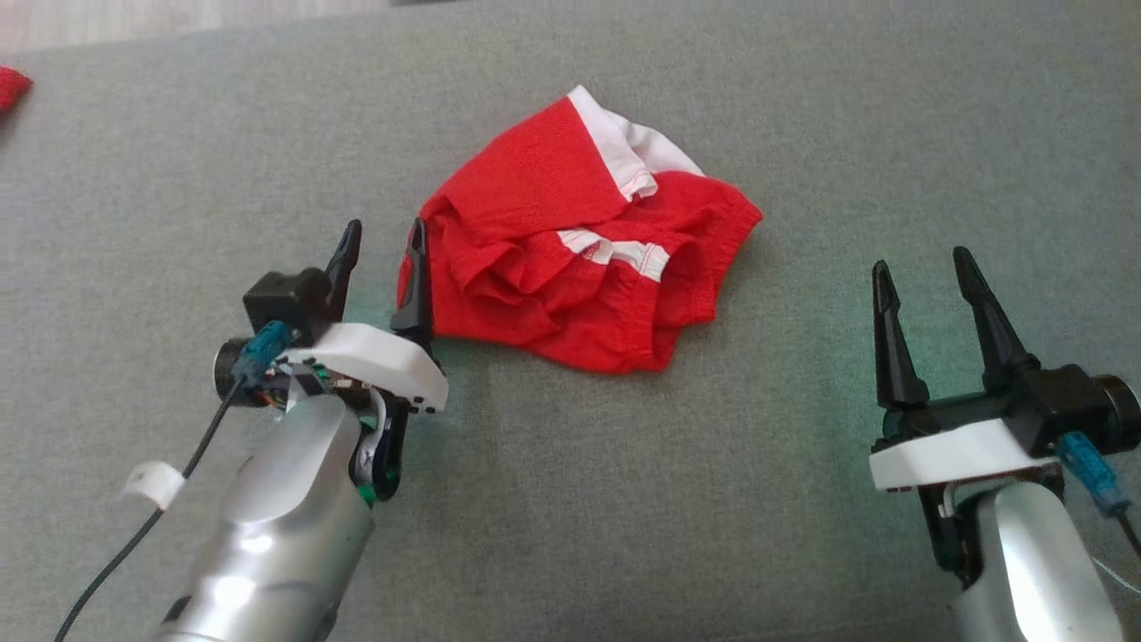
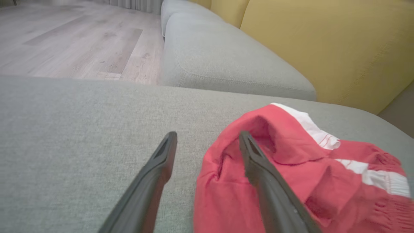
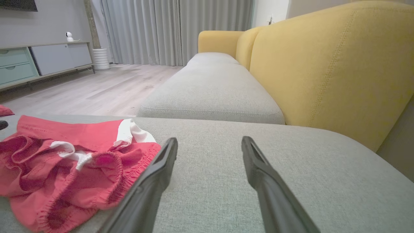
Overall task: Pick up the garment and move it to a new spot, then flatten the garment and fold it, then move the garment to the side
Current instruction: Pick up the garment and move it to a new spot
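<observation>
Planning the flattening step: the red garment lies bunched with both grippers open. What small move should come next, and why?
Probably move the right gripper in to the right edge of the garment. It lies crumpled on the cushion; the left gripper sits open at its left edge, while the right one stands apart over bare fabric, so spreading likely needs both.

A grey upholstered sofa seat (image 3: 210,94) runs away from the camera, with mustard-yellow backrests (image 3: 323,64) rising along its right side. Left of the sofa lies pale wood-plank floor (image 3: 106,87). Beyond it, grey curtains (image 3: 161,29) hang floor-length. Far left of the sofa stands a low sideboard (image 3: 42,61), with a white ribbed cylinder (image 3: 101,59) beside it.
</observation>
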Available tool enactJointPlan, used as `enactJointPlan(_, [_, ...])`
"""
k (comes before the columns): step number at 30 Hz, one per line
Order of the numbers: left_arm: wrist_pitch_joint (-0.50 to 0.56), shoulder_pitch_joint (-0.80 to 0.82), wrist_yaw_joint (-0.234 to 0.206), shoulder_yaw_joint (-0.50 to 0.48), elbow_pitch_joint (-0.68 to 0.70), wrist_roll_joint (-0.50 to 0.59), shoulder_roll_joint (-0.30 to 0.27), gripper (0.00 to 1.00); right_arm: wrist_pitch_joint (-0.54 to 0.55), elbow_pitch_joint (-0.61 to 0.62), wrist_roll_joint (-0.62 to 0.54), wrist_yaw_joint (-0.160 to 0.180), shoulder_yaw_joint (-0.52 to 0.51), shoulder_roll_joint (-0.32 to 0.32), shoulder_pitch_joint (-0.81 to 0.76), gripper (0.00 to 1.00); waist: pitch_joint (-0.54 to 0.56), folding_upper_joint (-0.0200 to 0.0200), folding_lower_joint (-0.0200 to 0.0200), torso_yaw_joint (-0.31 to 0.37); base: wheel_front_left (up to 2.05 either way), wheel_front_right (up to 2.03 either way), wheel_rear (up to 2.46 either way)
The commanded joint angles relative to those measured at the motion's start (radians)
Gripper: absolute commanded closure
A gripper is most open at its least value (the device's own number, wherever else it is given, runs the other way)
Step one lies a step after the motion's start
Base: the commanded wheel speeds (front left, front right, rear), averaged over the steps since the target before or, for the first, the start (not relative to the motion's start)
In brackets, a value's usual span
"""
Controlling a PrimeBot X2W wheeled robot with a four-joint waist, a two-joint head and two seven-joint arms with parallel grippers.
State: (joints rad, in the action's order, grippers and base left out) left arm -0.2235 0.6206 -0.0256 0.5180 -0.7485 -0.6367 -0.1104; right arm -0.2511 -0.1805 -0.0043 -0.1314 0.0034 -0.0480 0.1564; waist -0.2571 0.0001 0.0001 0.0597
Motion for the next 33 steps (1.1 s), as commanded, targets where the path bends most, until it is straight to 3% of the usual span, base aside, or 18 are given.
enactJointPlan(1, [-0.018,0.039,0.006,-0.023,0.022,0.017,-0.027,0.0,-0.011,0.025,-0.01,0.001,0.023,-0.002,0.016,0.0,0.026,-0.0001,-0.0001,-0.011,0.0,0.0,0.0])
enactJointPlan(9, [-0.037,-0.072,0.009,-0.038,0.108,0.051,-0.06,0.0,-0.011,0.006,-0.026,0.001,0.022,-0.002,-0.022,0.0,0.143,-0.0001,-0.0001,-0.035,0.0,0.0,0.0])
enactJointPlan(17, [-0.038,-0.345,-0.063,-0.099,0.343,0.1,-0.1,0.0,-0.011,0.002,-0.01,0.001,-0.001,-0.002,-0.127,0.0,0.247,-0.0001,-0.0001,-0.072,0.0,0.0,0.0])
enactJointPlan(23, [-0.038,-0.514,-0.109,-0.153,0.485,0.115,-0.099,0.0,-0.011,0.005,0.02,0.001,0.002,-0.002,-0.18,0.0,0.27,-0.0001,-0.0001,-0.095,0.0,0.0,0.0])
enactJointPlan(33, [-0.038,-0.618,-0.123,-0.155,0.553,0.148,-0.089,0.0,-0.011,-0.008,0.054,0.001,0.024,-0.002,-0.213,0.0,0.281,-0.0001,-0.0001,-0.11,0.0,0.0,0.0])
